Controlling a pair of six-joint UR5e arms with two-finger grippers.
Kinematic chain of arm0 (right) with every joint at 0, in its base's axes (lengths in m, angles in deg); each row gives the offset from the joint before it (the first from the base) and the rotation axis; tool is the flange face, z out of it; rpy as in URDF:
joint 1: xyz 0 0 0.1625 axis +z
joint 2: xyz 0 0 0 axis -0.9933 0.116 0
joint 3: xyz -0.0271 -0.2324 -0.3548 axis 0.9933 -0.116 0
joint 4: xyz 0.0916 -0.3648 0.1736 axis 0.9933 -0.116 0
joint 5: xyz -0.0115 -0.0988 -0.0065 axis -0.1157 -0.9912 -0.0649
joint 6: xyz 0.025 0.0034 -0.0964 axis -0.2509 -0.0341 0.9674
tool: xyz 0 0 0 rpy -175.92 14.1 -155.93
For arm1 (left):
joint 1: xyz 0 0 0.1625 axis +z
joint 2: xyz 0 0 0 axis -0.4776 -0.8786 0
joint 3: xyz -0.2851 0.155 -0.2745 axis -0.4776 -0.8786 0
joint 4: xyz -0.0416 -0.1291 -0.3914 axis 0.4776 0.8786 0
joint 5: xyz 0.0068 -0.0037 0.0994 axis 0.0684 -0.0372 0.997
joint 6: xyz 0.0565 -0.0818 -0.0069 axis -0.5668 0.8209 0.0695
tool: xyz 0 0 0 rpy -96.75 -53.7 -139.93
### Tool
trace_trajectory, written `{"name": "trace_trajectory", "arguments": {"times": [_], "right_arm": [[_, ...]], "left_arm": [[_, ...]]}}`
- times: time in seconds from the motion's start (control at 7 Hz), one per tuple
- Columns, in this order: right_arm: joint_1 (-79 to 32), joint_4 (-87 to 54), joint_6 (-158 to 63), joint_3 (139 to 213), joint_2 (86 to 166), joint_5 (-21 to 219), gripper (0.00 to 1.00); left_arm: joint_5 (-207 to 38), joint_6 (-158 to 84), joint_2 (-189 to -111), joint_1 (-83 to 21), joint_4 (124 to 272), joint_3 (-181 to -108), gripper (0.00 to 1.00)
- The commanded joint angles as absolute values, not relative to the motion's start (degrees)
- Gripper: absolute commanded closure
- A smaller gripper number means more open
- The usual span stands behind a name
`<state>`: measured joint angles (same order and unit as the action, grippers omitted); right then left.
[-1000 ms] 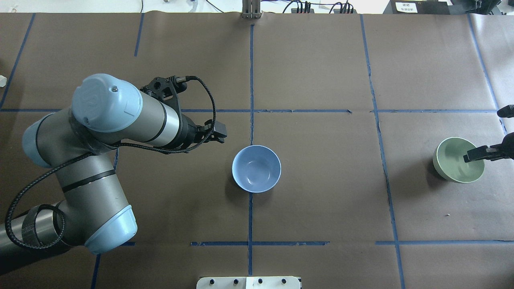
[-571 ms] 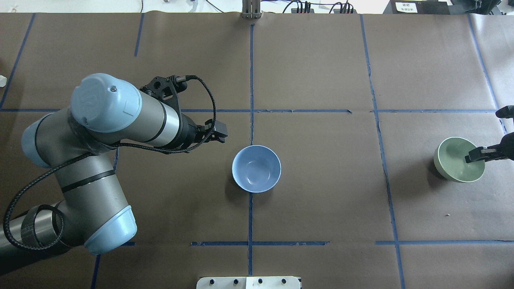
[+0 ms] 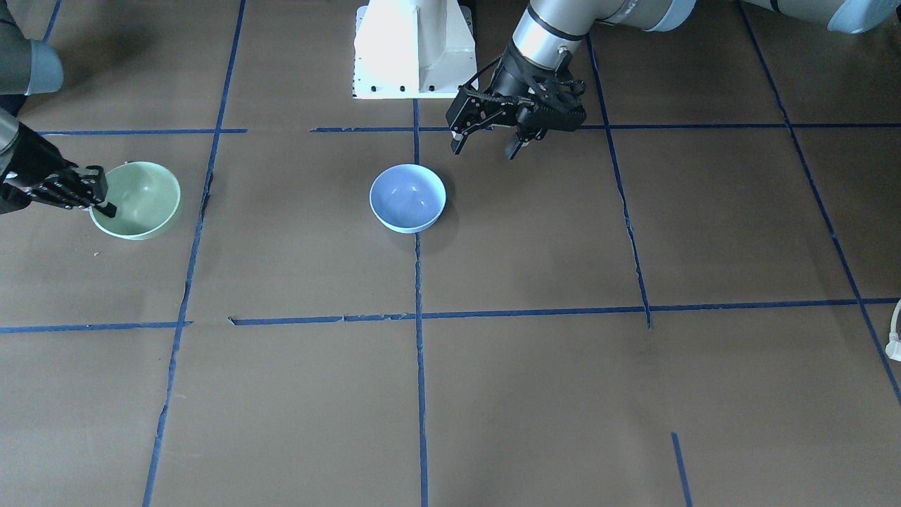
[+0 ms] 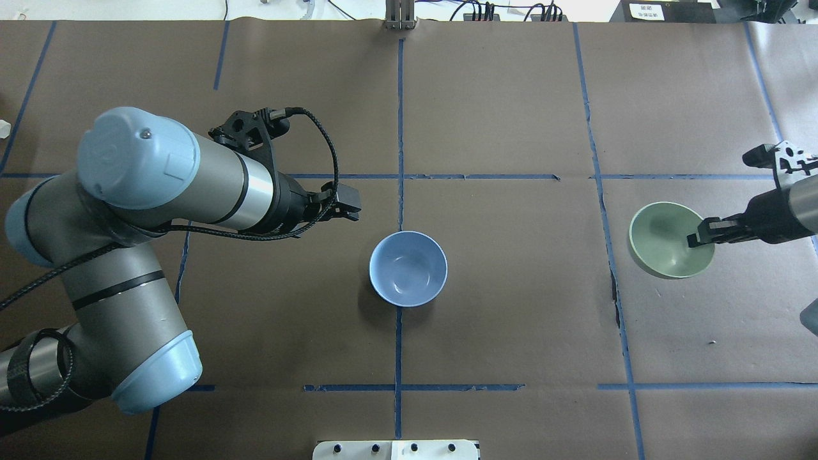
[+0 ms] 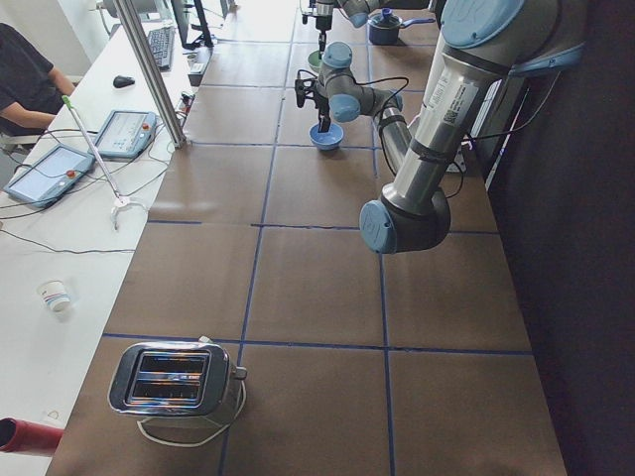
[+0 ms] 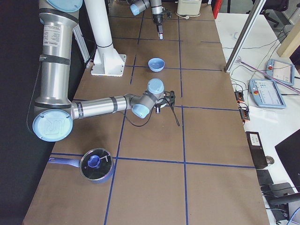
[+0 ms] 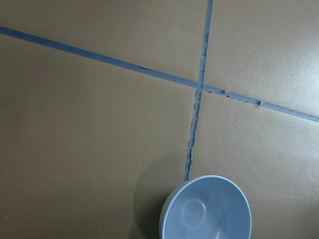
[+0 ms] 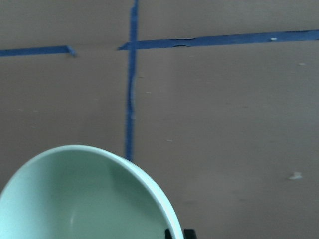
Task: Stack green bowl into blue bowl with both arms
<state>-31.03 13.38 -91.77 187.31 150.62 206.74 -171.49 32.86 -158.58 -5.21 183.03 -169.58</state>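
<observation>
Overhead exterior — right pincer (image 4: pixel 695 237) grips green bowl (image 4: pixel 661 246) at its rim; left pincer (image 3: pixel 484 146) spread, near blue bowl (image 4: pixel 408 268)

Left arm (image 4: pixel 160 211): silver-grey tubes, pale blue joint caps (image 4: pixel 137 160), a screw (image 4: pixel 146 133) in one; black braided cable (image 4: pixel 326 153) alongside. Left gripper (image 3: pixel 484 150) black, skeletal. Right arm (image 6: pixel 93 108), beside the white pedestal (image 6: pixel 104 37): same finish, UR logo on cap.
</observation>
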Motion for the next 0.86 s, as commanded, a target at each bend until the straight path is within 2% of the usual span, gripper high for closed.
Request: {"name": "trace_trajectory", "arguments": {"times": [0.0, 0.14, 0.29, 0.43, 0.71], "right_arm": [[-41.36, 13.07, -116.36, 191.33, 137.53, 201.27, 1.00], [-47.94, 9.76, -122.55, 191.25, 131.28, 193.48, 1.00], [-51.31, -0.36, -123.23, 191.16, 123.91, 188.53, 1.00], [-54.92, -8.12, -123.32, 190.81, 120.10, 183.43, 1.00], [-58.63, -8.99, -125.15, 187.49, 118.14, 177.78, 1.00]], "left_arm": [[-171.33, 32.24, -151.18, -6.71, 183.11, -175.94, 0.00], [-171.33, 32.15, -149.40, -7.50, 183.02, -176.93, 0.00], [-171.41, 32.15, -147.64, -8.29, 183.02, -177.98, 0.00], [-171.33, 32.24, -147.02, -8.56, 183.02, -178.16, 0.00], [-171.33, 32.33, -146.92, -8.56, 183.02, -178.17, 0.00]]}}
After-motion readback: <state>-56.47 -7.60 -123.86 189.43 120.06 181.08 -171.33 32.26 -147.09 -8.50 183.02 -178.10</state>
